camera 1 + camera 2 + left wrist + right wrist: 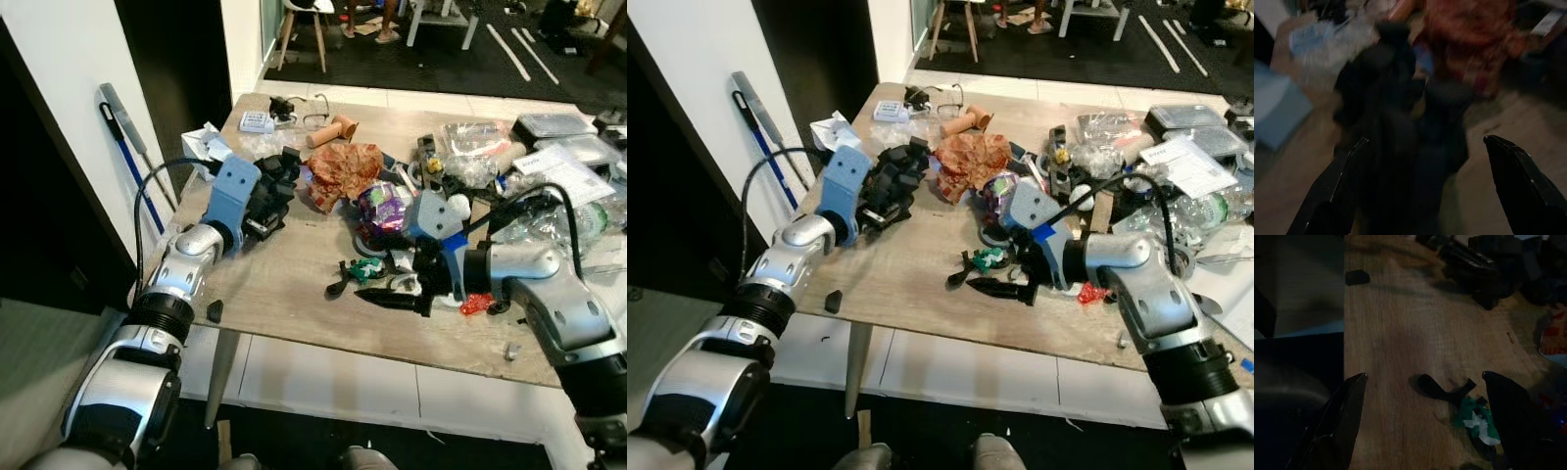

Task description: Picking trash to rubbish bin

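Cluttered wooden table (294, 284). Right gripper (1422, 382) spread wide over green wrapper (1476, 418), mid-table near front edge. Light, crinkly, likely slippery: pinch bunched middle. Left gripper (1422, 147) spread at black bundle (269, 191).

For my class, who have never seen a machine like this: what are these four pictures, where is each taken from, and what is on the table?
This is a walking humanoid robot with two silver arms. Two pictures come from cameras in its head, looking down at a wooden table. The other two come from cameras on its wrists, looking along each arm's two black fingers. The left end effector reaches at a black bundle, fingers spread apart. The right end effector is open above a small green wrapper and a black scrap. Neither holds anything. Also on the table lie crumpled brown paper and clear plastic bags.
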Tool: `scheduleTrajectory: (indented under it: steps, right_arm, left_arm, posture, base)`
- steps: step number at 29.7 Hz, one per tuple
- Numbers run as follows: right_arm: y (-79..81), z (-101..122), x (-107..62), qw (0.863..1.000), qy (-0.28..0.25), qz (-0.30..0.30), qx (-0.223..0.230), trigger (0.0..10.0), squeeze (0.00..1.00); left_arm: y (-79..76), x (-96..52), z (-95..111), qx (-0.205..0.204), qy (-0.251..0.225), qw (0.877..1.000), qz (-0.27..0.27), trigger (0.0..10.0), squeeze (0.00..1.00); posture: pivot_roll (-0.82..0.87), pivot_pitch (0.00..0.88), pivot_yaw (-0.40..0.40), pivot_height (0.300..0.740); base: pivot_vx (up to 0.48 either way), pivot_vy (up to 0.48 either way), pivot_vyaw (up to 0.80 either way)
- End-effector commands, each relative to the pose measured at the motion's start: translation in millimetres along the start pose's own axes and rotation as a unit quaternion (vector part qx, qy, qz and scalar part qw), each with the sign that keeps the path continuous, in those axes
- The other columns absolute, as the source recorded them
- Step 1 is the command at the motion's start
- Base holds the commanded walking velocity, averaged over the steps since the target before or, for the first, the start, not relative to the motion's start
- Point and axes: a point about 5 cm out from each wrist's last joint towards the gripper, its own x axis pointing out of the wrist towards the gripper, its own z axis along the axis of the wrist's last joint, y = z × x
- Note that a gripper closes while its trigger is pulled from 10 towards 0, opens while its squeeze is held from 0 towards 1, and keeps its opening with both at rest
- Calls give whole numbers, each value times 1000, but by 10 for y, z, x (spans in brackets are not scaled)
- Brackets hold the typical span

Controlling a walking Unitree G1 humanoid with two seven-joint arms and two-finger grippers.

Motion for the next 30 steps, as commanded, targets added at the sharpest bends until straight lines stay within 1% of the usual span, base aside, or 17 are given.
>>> scheduleTrajectory:
  steps: [1,4,5,7,8,15,16,17,24,30]
  right_arm:
    - [55,5,37,1000,1,11,1,10000,0]
    - [85,45,93,1000,-1,14,-2,10000,0]
    - [85,45,93,1000,-1,14,-2,10000,0]
    - [95,68,94,1000,-4,14,-3,10000,0]
    - [103,80,89,1000,-6,14,-3,10000,0]
    - [113,79,80,1000,-5,12,-2,10000,0]
    - [114,76,82,1000,-4,12,-2,10000,0]
    - [118,73,84,1000,-3,12,-2,10000,0]
    - [123,82,80,1000,0,13,-1,10000,0]
    - [111,40,60,1000,19,7,-5,10000,0]
  left_arm:
    - [-59,35,2,1,5,1000,-24,10000,0]
    - [-77,75,-41,19,23,999,-23,10000,0]
    - [-77,75,-41,19,23,999,-23,10000,0]
    - [-61,86,-37,28,25,999,-12,10000,0]
    - [-28,88,-27,36,25,999,3,10000,0]
    - [50,81,-15,30,29,999,24,10000,0]
    - [63,80,-11,27,28,999,29,10000,125]
    - [75,79,-9,23,28,999,33,10000,1000]
    - [106,88,-7,29,32,998,49,10000,1000]
    - [105,99,6,38,32,997,53,10000,1000]
  posture:
    - [-140,0,15,740]
    - [-147,0,16,740]
    - [-147,0,16,740]
    - [-149,0,17,740]
    - [-151,0,18,740]
    - [-151,0,19,740]
    - [-149,0,17,740]
    - [-149,0,15,740]
    - [-154,0,13,740]
    - [-155,0,12,740]
  base:
    - [0,0,0]
    - [0,0,0]
    - [0,0,0]
    - [0,0,0]
    - [0,0,0]
    - [0,0,0]
    - [0,0,0]
    - [0,0,0]
    - [0,0,0]
    - [0,0,0]
